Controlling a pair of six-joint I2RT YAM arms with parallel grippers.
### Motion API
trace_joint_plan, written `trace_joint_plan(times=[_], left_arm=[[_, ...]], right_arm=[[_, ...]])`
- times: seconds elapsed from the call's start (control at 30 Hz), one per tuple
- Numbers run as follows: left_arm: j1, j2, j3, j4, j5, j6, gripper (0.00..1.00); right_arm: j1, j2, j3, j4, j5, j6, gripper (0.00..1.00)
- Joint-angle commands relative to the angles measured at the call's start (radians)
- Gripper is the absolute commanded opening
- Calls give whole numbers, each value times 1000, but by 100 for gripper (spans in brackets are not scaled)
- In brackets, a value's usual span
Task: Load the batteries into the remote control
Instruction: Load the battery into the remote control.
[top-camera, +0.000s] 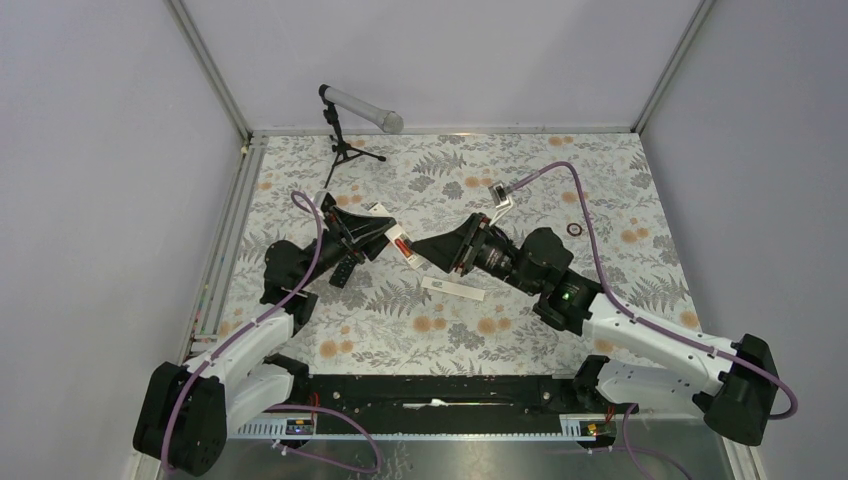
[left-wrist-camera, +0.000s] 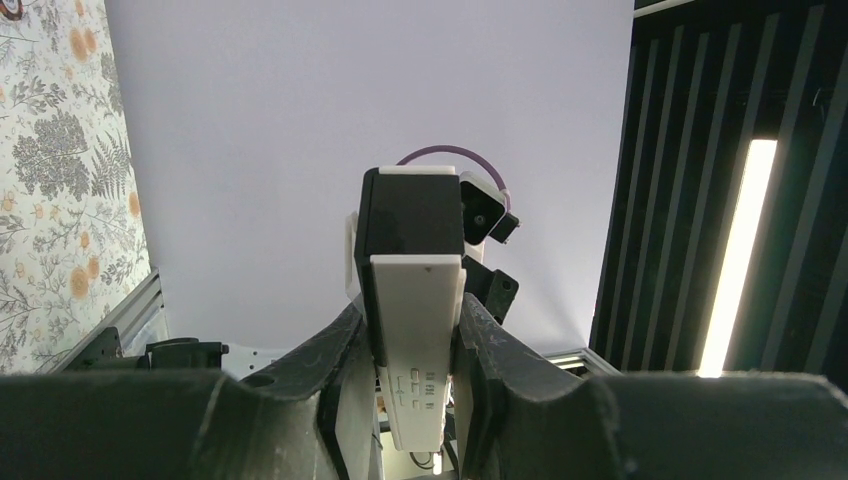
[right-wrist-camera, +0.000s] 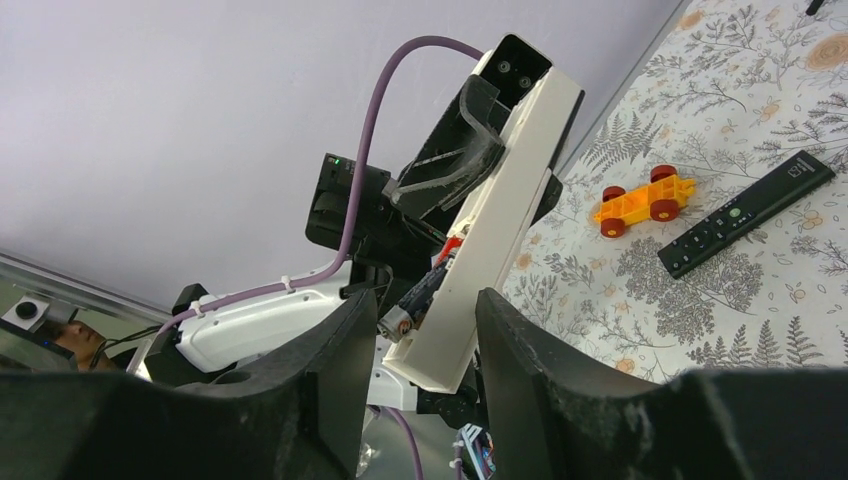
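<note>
A white remote control (left-wrist-camera: 415, 345) is held up off the table, with my left gripper (left-wrist-camera: 413, 310) shut on its sides. In the right wrist view the remote control (right-wrist-camera: 505, 215) shows its open compartment with the batteries: a dark one (right-wrist-camera: 415, 298) whose metal end sticks out, and a red one (right-wrist-camera: 450, 250) higher up. My right gripper (right-wrist-camera: 428, 300) straddles the remote's lower end. One finger is next to the battery's end and the other beside the remote's back, both with very little gap. In the top view the two grippers (top-camera: 375, 235) (top-camera: 425, 250) meet over the table's middle.
A flat white cover (top-camera: 452, 288) lies on the table in front of the grippers. A black remote (right-wrist-camera: 745, 213) and an orange toy car (right-wrist-camera: 643, 197) lie on the floral cloth. A microphone on a stand (top-camera: 345, 120) is at the back. A small ring (top-camera: 574, 229) lies to the right.
</note>
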Motion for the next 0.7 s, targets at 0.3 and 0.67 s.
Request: trace_joint_plan(times=[0.3,0.67], left_arm=[[4,-23,6,55,-16,10,0],[4,-37,13,47,-11,20,0]], right_arm=[[5,31,40,23,-16,-9,47],[6,51,67,-37,4,-2,43]])
